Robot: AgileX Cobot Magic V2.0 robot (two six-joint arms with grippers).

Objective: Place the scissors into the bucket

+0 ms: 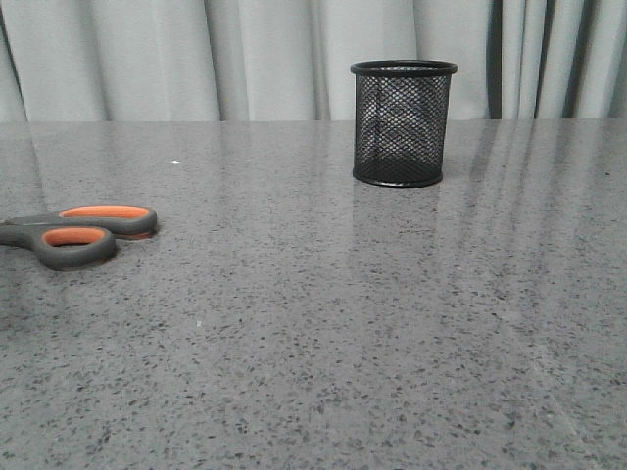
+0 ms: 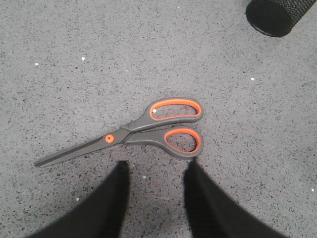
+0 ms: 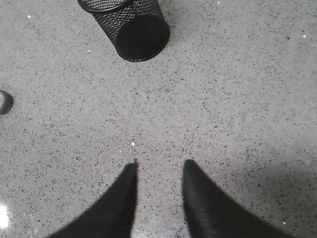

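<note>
The scissors (image 1: 73,233), grey handles lined orange, lie flat at the table's left edge in the front view; only the handles show there. In the left wrist view the whole scissors (image 2: 143,130) lie closed on the table just beyond my open left gripper (image 2: 157,166), one fingertip close to a finger loop. The black mesh bucket (image 1: 403,122) stands upright at the back, right of centre; it also shows in the left wrist view (image 2: 275,17) and the right wrist view (image 3: 131,27). My right gripper (image 3: 159,164) is open and empty over bare table, well short of the bucket.
The grey speckled table (image 1: 323,323) runs across the whole front view, with pale curtains (image 1: 245,59) behind its far edge. A scissor handle tip (image 3: 5,101) shows at the edge of the right wrist view. Neither arm shows in the front view.
</note>
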